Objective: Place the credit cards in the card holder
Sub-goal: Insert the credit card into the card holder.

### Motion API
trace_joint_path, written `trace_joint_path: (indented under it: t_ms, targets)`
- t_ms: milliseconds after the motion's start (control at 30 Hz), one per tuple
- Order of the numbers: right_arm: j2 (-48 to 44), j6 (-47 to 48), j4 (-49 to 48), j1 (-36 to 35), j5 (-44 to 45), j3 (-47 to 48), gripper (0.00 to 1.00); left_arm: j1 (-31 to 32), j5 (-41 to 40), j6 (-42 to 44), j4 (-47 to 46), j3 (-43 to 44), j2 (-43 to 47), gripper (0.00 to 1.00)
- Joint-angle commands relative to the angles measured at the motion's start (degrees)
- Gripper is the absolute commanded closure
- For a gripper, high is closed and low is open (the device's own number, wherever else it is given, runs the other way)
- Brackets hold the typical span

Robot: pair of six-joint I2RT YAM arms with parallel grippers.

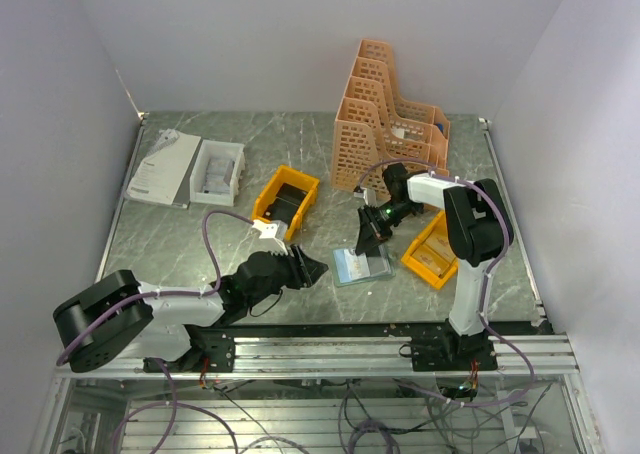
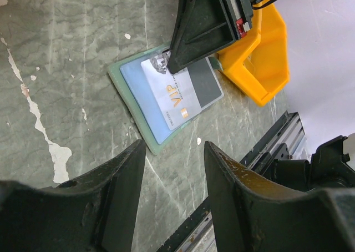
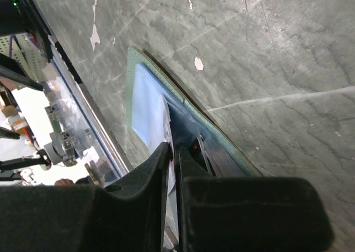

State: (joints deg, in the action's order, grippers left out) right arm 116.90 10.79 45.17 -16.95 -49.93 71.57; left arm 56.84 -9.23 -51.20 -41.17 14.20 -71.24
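Observation:
The card holder (image 1: 360, 267) lies open and flat on the table, with a grey-green rim (image 2: 128, 99) and a bluish inside (image 3: 145, 105). A pale credit card (image 2: 176, 94) printed "VIP" rests over that inside. My right gripper (image 1: 363, 242) comes down from behind and is shut on the card's far end; the card's thin white edge (image 3: 168, 124) shows between its fingertips. My left gripper (image 1: 312, 270) stands open just left of the holder, low over the table and holding nothing. In its own view, bare table shows between its fingers (image 2: 130, 169).
A yellow bin (image 1: 432, 249) sits right of the holder, close to my right arm, and another yellow bin (image 1: 285, 199) lies behind my left gripper. An orange file rack (image 1: 385, 114) stands at the back. A white box (image 1: 217, 171) and a booklet (image 1: 160, 169) lie far left. The metal rail (image 1: 320, 339) marks the near edge.

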Motion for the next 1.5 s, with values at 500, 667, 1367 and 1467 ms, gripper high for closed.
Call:
trace_joint_path:
  t_ms: [500,667,1367,1467]
  targets:
    - [2.3,0.6,-0.5,-1.0,-1.5,0.4,0.86,11.5,-11.5,2.2,10.3,19.8,-14.0,0.53]
    - [2.1,0.5,-0.7,-1.0,-1.4,0.2,0.85,14.1,-16.0,-4.1,18.2,31.9,-25.2,0.64]
    - [2.2,0.6,-0.8,-1.0,-1.6,0.1,0.85,16.4,-30.9,-15.6,50.9,60.1,-43.3,0.79]
    - [2.2,0.6,-0.8,-1.0,-1.6,0.0,0.85,16.4,-32.5,-17.4,54.5,62.2,-44.5,0.78]
